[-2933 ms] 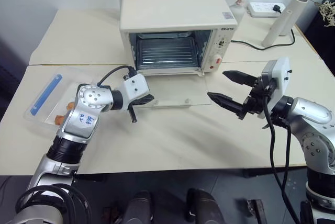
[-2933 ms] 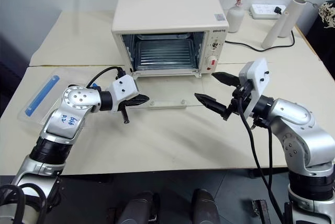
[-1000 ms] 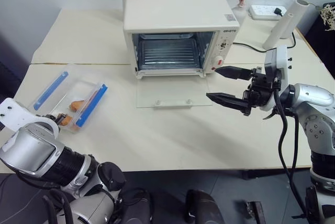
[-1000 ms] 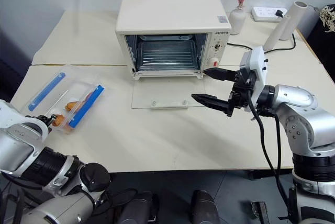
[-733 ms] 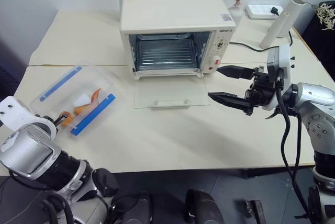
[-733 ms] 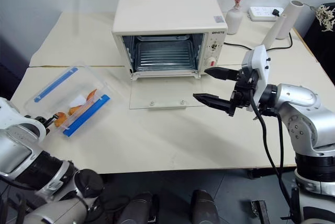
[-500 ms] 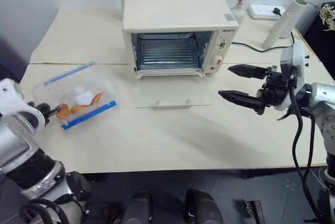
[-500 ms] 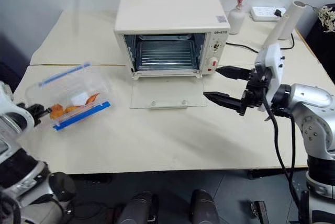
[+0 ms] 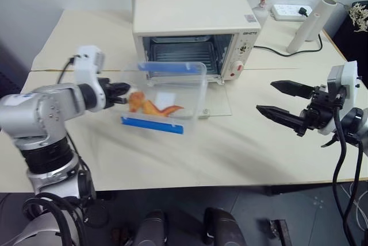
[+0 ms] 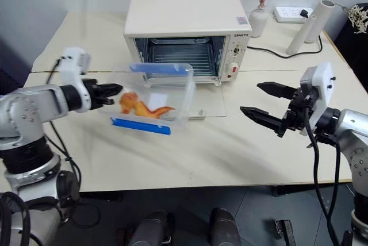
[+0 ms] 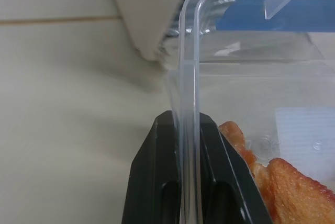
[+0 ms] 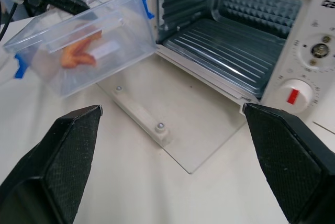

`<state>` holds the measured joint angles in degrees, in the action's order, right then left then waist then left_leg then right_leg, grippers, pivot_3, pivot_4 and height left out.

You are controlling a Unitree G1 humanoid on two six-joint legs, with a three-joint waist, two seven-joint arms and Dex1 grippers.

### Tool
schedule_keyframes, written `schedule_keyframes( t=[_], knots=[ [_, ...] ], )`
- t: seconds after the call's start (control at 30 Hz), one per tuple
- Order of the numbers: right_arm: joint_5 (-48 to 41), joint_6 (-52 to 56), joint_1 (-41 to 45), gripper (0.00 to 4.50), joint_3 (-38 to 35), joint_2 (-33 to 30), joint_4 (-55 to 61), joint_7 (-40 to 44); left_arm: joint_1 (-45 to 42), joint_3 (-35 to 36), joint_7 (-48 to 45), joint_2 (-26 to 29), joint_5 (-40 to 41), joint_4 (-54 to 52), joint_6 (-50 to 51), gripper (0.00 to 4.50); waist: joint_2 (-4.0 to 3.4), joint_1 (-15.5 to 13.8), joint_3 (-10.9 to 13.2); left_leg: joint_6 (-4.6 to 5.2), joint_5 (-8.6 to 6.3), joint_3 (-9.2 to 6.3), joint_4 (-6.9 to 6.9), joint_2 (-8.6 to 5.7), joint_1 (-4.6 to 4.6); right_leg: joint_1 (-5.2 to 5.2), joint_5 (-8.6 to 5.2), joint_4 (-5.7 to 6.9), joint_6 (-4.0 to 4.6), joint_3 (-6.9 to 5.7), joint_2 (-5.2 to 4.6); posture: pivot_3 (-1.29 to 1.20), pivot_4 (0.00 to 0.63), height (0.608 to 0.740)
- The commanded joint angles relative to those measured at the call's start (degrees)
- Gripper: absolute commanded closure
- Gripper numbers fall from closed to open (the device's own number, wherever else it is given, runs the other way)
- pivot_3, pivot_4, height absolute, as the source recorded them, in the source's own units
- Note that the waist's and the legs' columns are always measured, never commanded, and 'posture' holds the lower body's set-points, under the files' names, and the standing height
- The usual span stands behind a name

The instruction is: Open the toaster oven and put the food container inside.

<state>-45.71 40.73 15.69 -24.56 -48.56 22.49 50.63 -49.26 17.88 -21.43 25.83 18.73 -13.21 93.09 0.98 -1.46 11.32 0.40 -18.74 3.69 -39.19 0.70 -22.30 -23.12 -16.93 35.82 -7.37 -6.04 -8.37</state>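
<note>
Food container (image 9: pixel 167 99) sits just right of the left gripper (image 9: pixel 119 92) - raised over the table (image 9: pixel 190 154), in front of the toaster oven (image 9: pixel 195 33), whose door (image 10: pixel 198 101) lies flat. Right gripper (image 9: pixel 283 105) well right of it.

I see the container (image 9: pixel 167 93) as clear glossy plastic with opaque blue strips. The oven (image 9: pixel 195 25) looks like smooth cream-painted metal, with a ribbed bare-metal rack (image 12: pixel 230 51) inside and a glass door (image 12: pixel 172 130) lying open in front of it. The fingers (image 12: pixel 68 156) look matt black, finely textured. The table (image 9: pixel 230 154) under the oven is smooth, matt beige.
</note>
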Motion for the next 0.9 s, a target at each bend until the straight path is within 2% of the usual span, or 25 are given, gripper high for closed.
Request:
schedule_keyframes(
  t=[0.03, 0.23, 0.4, 0.77, 0.8, 0.9],
  knots=[
    [-2.58, 1.19, -1.29, 0.00, -4.19, -1.19, 4.50, -2.48, -4.85, -2.32, 4.84, -3.00, -0.48, 3.00, -0.59, 4.49, 0.00, -0.05, 0.00, 0.00, 0.00, 0.01, 0.00, -0.01, 0.00, 0.00, 0.00, 0.00, 0.00, 0.00, 0.00, 0.00, 0.150, 0.740],
    [-4.82, 2.69, -4.32, 0.00, -6.48, -0.62, 8.56, -6.41, -11.31, -2.44, 12.16, -11.86, -5.15, 11.89, -2.25, 4.49, 0.02, -0.20, 0.01, 0.02, 0.01, 0.03, -0.02, -0.04, -0.02, 0.01, 0.01, -0.02, -0.01, -0.01, 0.00, 0.00, 0.150, 0.740],
    [-6.06, 2.84, -5.72, 0.00, -7.10, -0.69, 9.91, -8.52, -12.53, -4.04, 16.11, -14.18, -7.94, 15.52, -6.10, 4.49, 0.01, -0.02, 0.01, 0.02, 0.01, 0.03, -0.01, -0.02, -0.01, 0.01, 0.01, -0.02, -0.01, -0.02, 0.01, 0.00, 0.150, 0.740],
    [-5.95, 2.12, -4.56, 0.00, -5.16, -0.90, 8.68, -10.27, -12.21, -3.38, 18.29, -13.91, -8.48, 13.91, -8.33, 1.11, 0.01, -0.10, 0.01, 0.00, 0.03, 0.06, -0.02, -0.02, 0.03, 0.02, 0.01, 0.01, -0.01, 0.03, 0.02, 0.00, 0.150, 0.740],
    [-5.73, 2.07, -4.38, 0.00, -4.95, -1.12, 8.38, -10.09, -12.11, -2.75, 18.06, -13.87, -8.12, 12.78, -7.92, 0.88, 0.01, -0.10, 0.01, 0.00, 0.03, 0.06, -0.02, -0.02, 0.03, 0.02, 0.01, 0.01, -0.01, 0.03, 0.02, 0.00, 0.150, 0.740],
    [-4.75, 1.80, -4.20, 0.00, -4.43, -1.71, 7.57, -9.43, -12.24, 0.16, 17.19, -13.82, -6.72, 9.26, -6.85, 0.88, 0.01, -0.08, 0.01, 0.00, 0.03, 0.05, -0.02, -0.02, 0.02, 0.02, 0.01, 0.00, -0.01, 0.02, 0.02, 0.00, 0.150, 0.740]
  ],
)
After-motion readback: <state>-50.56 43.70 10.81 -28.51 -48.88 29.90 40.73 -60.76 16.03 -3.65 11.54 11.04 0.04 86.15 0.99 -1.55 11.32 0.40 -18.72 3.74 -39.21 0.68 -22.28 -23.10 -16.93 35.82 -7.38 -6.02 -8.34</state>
